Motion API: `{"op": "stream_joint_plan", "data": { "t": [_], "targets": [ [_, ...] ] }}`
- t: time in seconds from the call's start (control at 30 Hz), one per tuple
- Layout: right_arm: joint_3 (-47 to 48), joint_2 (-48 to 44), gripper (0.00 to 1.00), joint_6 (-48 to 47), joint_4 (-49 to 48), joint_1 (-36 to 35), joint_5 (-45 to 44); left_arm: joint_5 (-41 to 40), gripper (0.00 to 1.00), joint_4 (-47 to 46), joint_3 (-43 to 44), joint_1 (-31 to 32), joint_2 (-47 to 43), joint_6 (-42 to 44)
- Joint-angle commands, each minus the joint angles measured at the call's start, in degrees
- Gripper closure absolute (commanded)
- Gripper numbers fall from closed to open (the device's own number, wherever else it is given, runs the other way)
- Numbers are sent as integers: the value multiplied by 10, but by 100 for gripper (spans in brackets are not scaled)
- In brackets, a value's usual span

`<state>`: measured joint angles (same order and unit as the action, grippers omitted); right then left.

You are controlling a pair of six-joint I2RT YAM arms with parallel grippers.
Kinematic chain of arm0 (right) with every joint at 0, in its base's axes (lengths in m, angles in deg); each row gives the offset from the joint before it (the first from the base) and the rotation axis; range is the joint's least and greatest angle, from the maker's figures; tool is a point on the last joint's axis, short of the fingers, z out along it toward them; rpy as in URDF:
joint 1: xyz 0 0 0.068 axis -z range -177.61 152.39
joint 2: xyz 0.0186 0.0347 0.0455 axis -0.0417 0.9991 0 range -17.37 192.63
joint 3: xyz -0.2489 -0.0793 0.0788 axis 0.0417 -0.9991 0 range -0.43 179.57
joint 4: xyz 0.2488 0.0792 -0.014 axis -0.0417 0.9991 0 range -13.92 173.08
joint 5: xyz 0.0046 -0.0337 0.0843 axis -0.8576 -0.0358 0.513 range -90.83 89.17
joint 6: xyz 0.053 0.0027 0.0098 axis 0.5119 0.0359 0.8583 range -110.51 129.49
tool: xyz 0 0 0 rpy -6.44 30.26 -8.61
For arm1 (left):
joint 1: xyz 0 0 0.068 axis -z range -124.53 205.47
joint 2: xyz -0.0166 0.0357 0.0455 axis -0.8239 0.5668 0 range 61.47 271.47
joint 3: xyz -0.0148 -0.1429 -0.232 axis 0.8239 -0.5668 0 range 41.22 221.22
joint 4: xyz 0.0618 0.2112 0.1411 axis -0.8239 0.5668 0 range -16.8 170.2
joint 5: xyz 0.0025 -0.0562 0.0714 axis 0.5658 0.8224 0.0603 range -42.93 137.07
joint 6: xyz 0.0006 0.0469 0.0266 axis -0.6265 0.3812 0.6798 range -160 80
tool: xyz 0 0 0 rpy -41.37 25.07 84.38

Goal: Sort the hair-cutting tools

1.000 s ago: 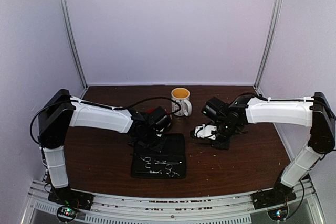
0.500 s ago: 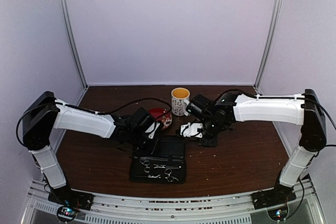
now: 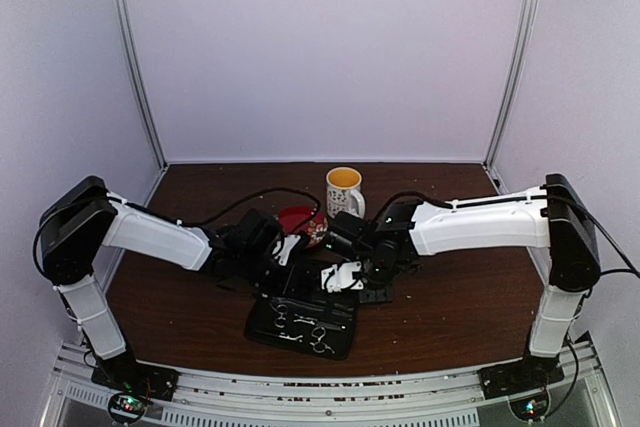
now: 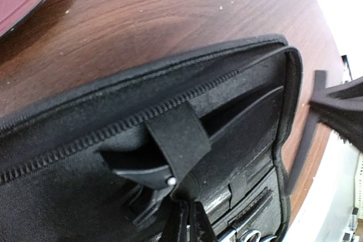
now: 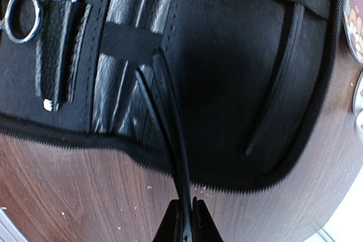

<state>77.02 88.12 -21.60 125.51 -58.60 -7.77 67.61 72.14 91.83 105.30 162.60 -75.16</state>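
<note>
The black zip case (image 3: 340, 339) lies open near the front edge. Silver scissors (image 3: 283, 313) sit in its slots; one ring handle (image 5: 21, 9) shows in the right wrist view. My right gripper (image 5: 186, 212) is shut on a thin black two-pronged clip (image 5: 164, 106). It hovers over the wood at the case's right edge, and the clip's tip reaches a black elastic band (image 5: 126, 42) inside the case. My left gripper (image 4: 190, 222) is shut at the case's far edge, with its tips against the lining below a black strap (image 4: 177, 140). Whether it pinches fabric is hidden.
A red patterned saucer (image 3: 298, 217) lies just beyond the two grippers (image 3: 280, 265) (image 3: 335, 285), and a white mug (image 3: 344, 193) with an orange inside stands behind it. Both forearms cross low over the middle of the brown table (image 3: 470, 297).
The right arm has swung inward and nearer. The right gripper has carried the clip left to the case. The left gripper has drawn back, uncovering the saucer, and the case has turned slightly.
</note>
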Motion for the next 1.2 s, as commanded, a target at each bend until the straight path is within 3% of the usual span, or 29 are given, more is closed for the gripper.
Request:
{"op": "stream_joint_plan", "data": {
  "t": [0.0,0.33,0.83,0.9,1.03,1.17],
  "targets": [
    [41,38,100,20,21,-6,-32,37,100,-67,-17,-7,-15,-15],
    [96,89,100,55,48,-19,-46,61,100,-177,-64,-17,-6,-89],
    [181,170,100,107,96,-24,-67,67,100,-216,-91,-28,-1,-114],
    [183,171,96,110,99,-24,-62,66,100,-220,-94,-29,-2,-116],
    [168,155,79,101,89,-23,-52,65,100,-223,-97,-31,-1,-117],
    [137,133,76,83,62,-20,-37,64,100,-224,-98,-34,0,-117]
  ]
}}
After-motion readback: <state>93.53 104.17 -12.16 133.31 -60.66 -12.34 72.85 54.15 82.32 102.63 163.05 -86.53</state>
